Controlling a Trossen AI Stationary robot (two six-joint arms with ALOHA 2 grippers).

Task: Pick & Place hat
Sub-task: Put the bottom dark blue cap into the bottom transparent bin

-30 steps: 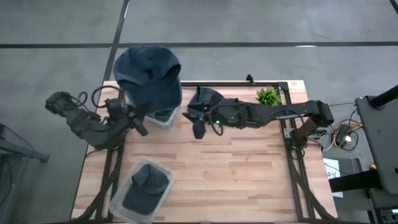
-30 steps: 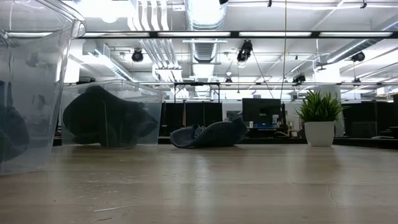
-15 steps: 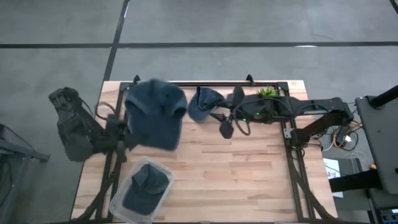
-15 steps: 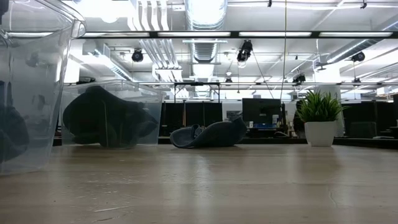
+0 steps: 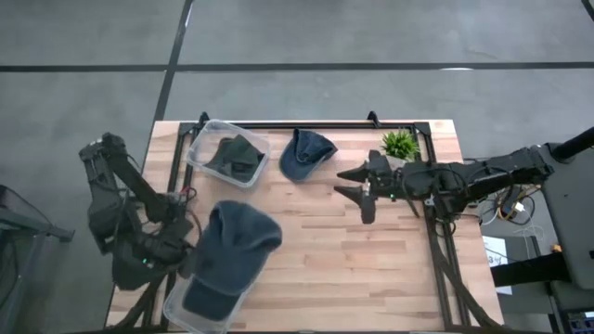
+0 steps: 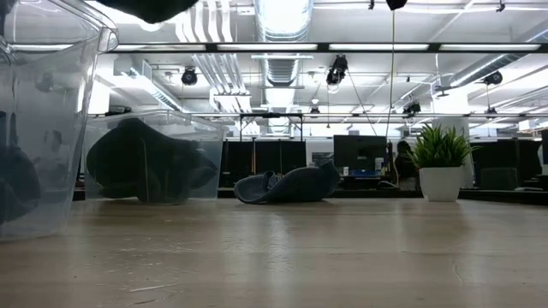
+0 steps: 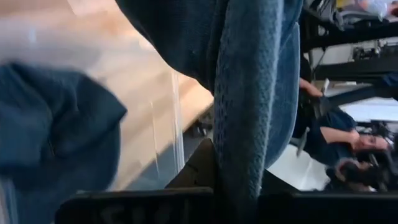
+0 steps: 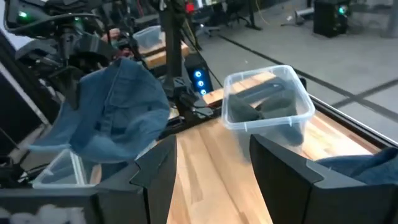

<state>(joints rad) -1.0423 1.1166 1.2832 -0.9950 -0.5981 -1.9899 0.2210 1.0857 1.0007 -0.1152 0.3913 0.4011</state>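
Left wrist view alone: left gripper (image 7: 239, 202) clamping blue hat (image 7: 249, 81); right gripper (image 5: 362, 190) out of view.

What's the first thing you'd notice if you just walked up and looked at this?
The big blue hat dangling from the left gripper, right above the clear bin at the table's near left corner, which already has a hat inside. Next, the right gripper spread open over the table's middle, with another blue hat lying loose beside a second bin.
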